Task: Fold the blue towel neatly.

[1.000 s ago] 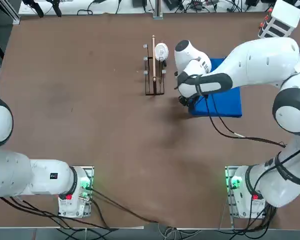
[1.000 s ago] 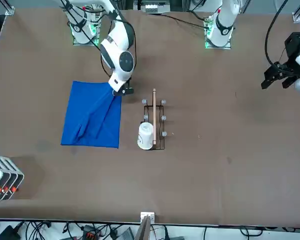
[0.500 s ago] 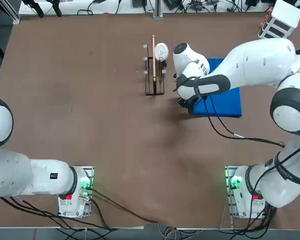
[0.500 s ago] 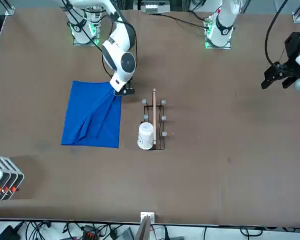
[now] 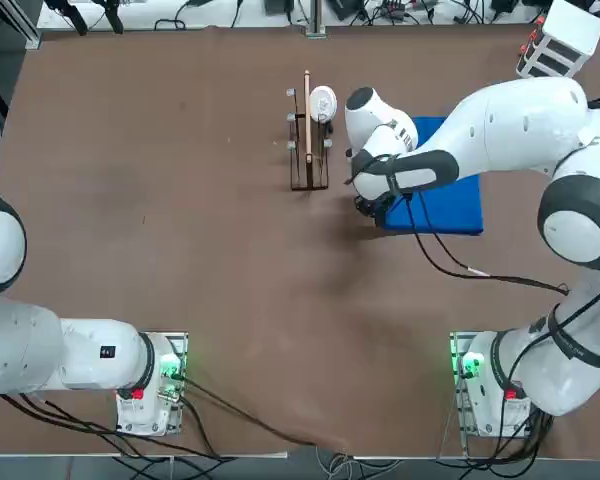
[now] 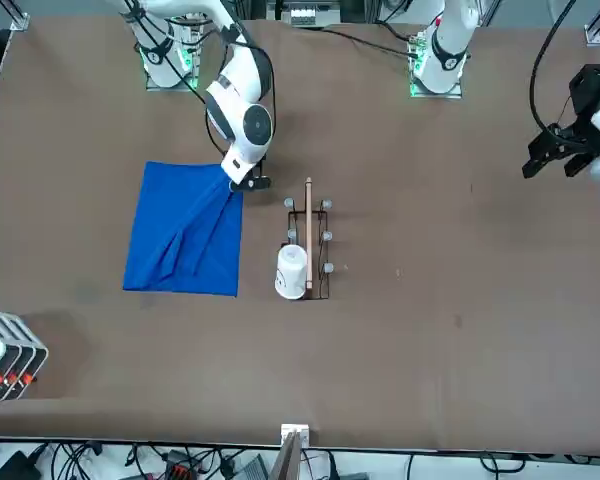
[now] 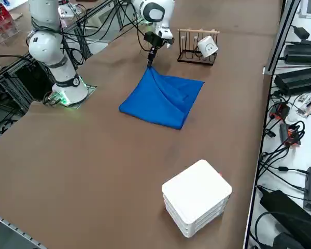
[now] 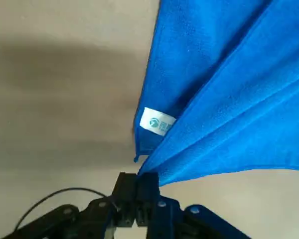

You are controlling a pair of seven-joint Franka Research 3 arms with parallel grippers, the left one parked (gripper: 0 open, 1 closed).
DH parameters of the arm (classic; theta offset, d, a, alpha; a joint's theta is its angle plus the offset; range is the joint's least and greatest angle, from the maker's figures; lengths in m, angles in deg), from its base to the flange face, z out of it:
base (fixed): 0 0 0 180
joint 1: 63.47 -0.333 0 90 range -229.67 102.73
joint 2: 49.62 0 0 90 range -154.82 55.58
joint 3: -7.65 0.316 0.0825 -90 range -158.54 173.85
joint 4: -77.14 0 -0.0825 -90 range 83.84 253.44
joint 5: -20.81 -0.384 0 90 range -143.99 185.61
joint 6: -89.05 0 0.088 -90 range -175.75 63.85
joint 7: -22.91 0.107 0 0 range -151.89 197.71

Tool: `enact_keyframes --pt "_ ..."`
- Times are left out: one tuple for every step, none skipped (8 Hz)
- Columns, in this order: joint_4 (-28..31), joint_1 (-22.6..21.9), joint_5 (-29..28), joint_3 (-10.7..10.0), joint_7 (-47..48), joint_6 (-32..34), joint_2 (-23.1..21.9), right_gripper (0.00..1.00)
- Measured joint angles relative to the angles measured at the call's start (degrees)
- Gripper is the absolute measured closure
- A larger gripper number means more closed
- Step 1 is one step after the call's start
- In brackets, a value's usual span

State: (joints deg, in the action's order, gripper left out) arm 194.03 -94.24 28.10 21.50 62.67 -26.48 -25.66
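A brown bench (image 5: 180, 180) seen from above, across and the side. The right hand (image 6: 242, 183) hangs just above the bench, clamped on one corner of the blue towel (image 6: 185, 232), lifting that corner so the cloth rises to it in a peak with long folds running down. The rest of the towel lies spread on the bench on the robot's right half. In the wrist view the fingers (image 8: 147, 191) are pinched together on the towel's edge, and a small white tag (image 8: 158, 121) shows on the cloth close to them. Just beside the lifted corner, toward the bench's middle, stands a small wooden rack (image 6: 309, 240) with a white cup (image 6: 292, 270) on it. A white box (image 7: 196, 197) sits near the bench's edge, well apart from the towel.
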Motion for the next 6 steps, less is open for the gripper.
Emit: enact_keyframes --pt "-0.07 -0.19 0.0 -0.01 0.01 -0.01 0.55 0.97" --pt "-0.09 -0.49 0.0 -0.01 0.02 -0.02 1.09 0.97" --pt "-0.1 -0.74 0.01 -0.03 0.05 -0.02 1.59 0.97" --pt "-0.13 -0.87 0.01 -0.07 0.08 -0.02 1.98 0.97" --pt "-0.14 -0.89 0.01 -0.14 0.09 -0.02 2.17 0.96" --pt "-0.17 -0.89 0.01 -0.27 0.09 -0.02 2.26 0.92"
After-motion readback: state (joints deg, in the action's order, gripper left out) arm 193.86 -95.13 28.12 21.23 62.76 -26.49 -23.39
